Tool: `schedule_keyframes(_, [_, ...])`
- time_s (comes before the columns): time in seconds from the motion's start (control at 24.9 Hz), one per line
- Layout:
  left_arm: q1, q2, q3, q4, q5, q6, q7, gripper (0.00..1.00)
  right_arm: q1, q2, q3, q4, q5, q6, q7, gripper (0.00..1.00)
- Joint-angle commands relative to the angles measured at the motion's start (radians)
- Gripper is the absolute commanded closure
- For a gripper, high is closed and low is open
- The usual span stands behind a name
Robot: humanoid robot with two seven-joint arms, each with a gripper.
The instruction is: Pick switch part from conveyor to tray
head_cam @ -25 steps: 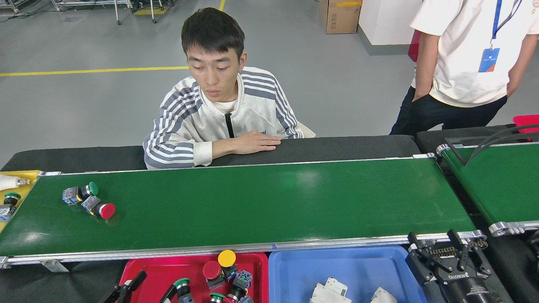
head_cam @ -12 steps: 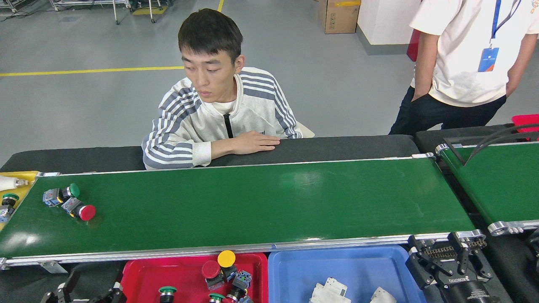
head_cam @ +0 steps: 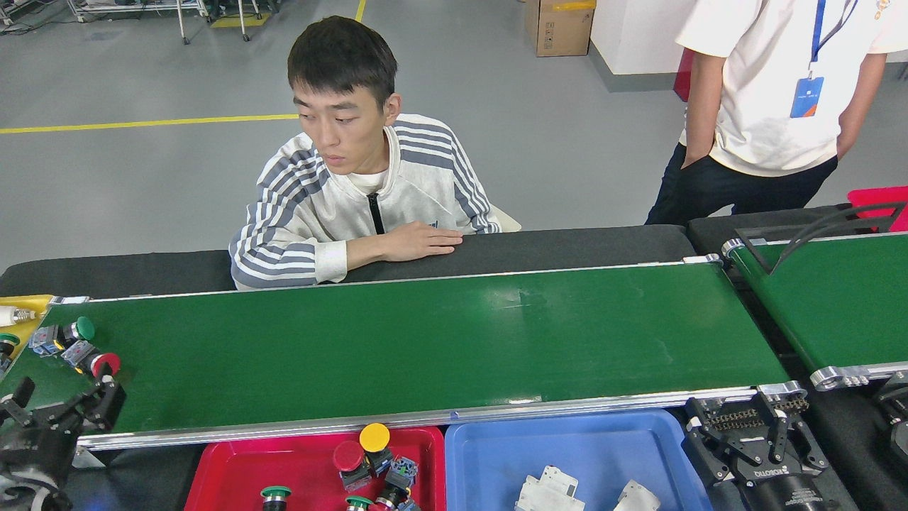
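Head view: two switch parts at far left end of conveyor (head_cam: pixel 425 341). Red switch (head_cam: pixel 96 360) just beyond left pincer (head_cam: pixel 60 404), slightly right of it; long axis roughly along belt, cap toward right. Green switch (head_cam: pixel 67 333) just behind red one. Left pincer spread, empty, clearly nearer. Right pincer (head_cam: pixel 752 433) spread, empty, well apart off right end. Red tray (head_cam: pixel 220 472) below near rail.

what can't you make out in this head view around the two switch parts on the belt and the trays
- Red-capped switch part on the glossy green conveyor: its lower edge is hidden behind the left tool.
- Red plastic tray: cut off by the bottom edge.
- White parts in the blue plastic tray: cropped by the bottom edge.
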Motion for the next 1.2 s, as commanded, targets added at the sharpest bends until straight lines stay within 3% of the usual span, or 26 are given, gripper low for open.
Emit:
schedule_keyframes(0.0, [-0.038, 0.031, -0.025, 0.052, 0.018, 0.002, 0.002, 0.00, -0.005, -0.002, -0.001, -0.014, -0.002, -0.005, -0.010, 0.00])
schedule_keyframes(0.4, [-0.153, 0.085, -0.056, 0.321, 0.056, 0.028, 0.010, 0.02, -0.034, -0.010, 0.051, -0.010, -0.001, -0.010, -0.008, 0.00])
schedule_keyframes(0.44, [-0.158, 0.097, -0.056, 0.348, 0.058, 0.048, 0.012, 0.05, -0.043, -0.010, 0.062, -0.007, -0.001, -0.010, -0.008, 0.00])
schedule_keyframes(0.56, [-0.175, 0.117, -0.056, 0.440, 0.087, 0.112, 0.013, 0.27, -0.089, -0.013, 0.098, 0.016, -0.001, -0.010, -0.008, 0.00])
schedule_keyframes(0.72, [-0.178, 0.151, -0.090, 0.468, 0.178, 0.137, 0.015, 0.50, -0.120, -0.013, 0.135, 0.035, -0.001, -0.010, -0.007, 0.00])
schedule_keyframes(0.92, [-0.178, 0.169, -0.177, 0.500, 0.264, 0.183, 0.013, 0.57, -0.131, -0.013, 0.151, 0.038, -0.001, -0.022, -0.008, 0.00])
schedule_keyframes(1.16, [-0.175, 0.129, -0.202, 0.449, 0.273, 0.176, 0.015, 0.61, -0.131, -0.007, 0.152, 0.042, -0.001, -0.030, -0.007, 0.00])
